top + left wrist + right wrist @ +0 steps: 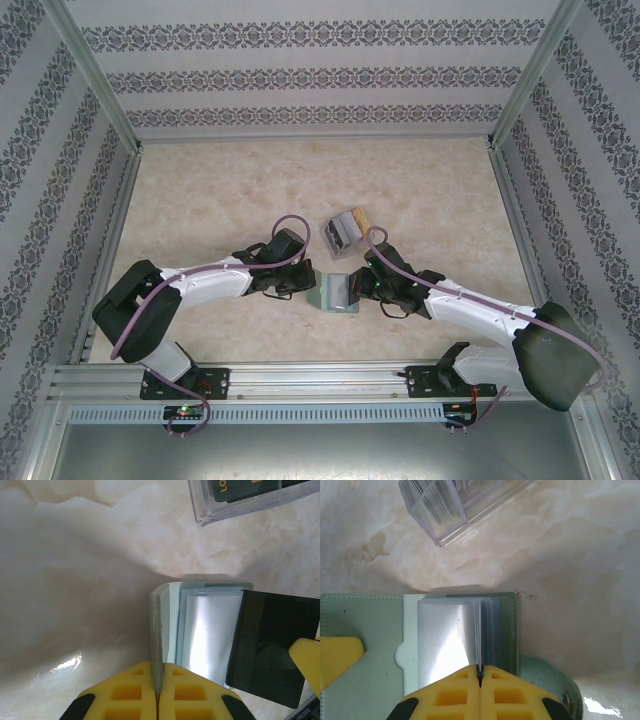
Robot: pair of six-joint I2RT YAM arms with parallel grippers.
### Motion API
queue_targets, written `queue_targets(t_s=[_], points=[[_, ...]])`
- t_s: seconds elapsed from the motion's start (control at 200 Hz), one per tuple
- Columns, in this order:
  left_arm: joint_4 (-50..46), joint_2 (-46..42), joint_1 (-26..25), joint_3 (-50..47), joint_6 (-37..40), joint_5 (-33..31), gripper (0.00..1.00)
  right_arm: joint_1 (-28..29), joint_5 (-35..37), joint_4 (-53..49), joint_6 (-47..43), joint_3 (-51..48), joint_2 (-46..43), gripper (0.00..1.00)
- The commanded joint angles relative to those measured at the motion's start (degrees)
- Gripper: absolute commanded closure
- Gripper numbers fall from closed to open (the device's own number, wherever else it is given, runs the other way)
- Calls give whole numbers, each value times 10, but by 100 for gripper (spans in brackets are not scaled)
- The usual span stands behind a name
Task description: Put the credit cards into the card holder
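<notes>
Left tool is pinched shut on the holder's cover right at its tips, I guess to keep it open, so the right tool, clamped on a dark card, can feed it into the sleeves just ahead.

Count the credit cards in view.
Many. One dark card held over the open card holder; many more stacked inside the clear box.

Matt grained leatherette is seen on the card holder, glossy film on its sleeves, clear smooth plastic on the box.
</notes>
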Motion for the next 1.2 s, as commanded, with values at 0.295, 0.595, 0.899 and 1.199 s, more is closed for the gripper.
queue_targets(t_s=[0.295, 0.595, 0.899, 1.199], points=[[5, 13, 5, 1, -1, -5, 100, 1, -53, 71, 24, -4, 2, 100], [31, 20, 17, -20, -17, 2, 100, 7, -82, 121, 35, 4, 27, 100], [75, 38, 29, -48, -46, 17, 100, 17, -119, 171, 56, 16, 40, 100], [87, 52, 34, -57, -49, 20, 100, 7, -3, 44, 15, -6, -97, 100]])
